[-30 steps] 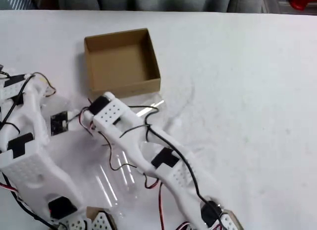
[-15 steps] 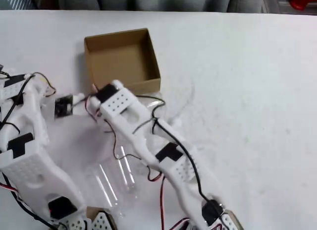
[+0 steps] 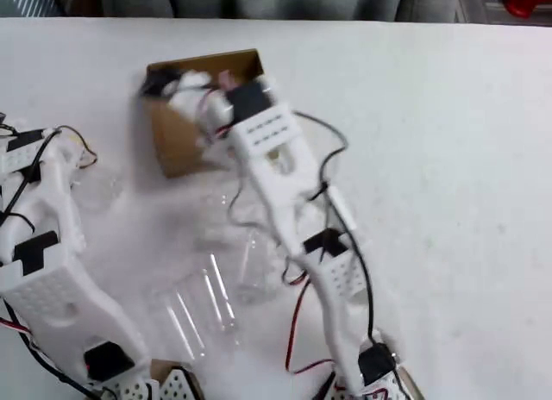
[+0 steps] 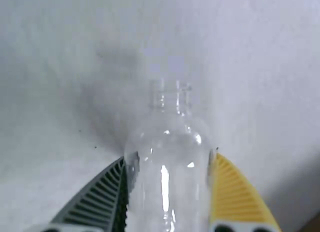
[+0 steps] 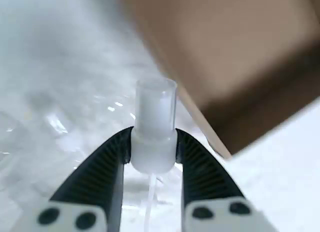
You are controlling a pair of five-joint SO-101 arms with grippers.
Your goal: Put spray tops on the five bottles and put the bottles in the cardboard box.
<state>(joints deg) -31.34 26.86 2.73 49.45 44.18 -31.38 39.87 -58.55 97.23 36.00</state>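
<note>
Clear bottle [image 4: 167, 122] sits pinched in left pincer [image 4: 169, 161]; right pincer [image 5: 153, 138], outstretched over box [image 3: 175, 140], pinches spray top [image 5: 155, 109].

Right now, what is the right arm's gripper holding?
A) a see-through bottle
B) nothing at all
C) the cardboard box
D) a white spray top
D: in the right wrist view, the right gripper has its black fingers shut on a white spray top, with its thin tube hanging below.
</note>
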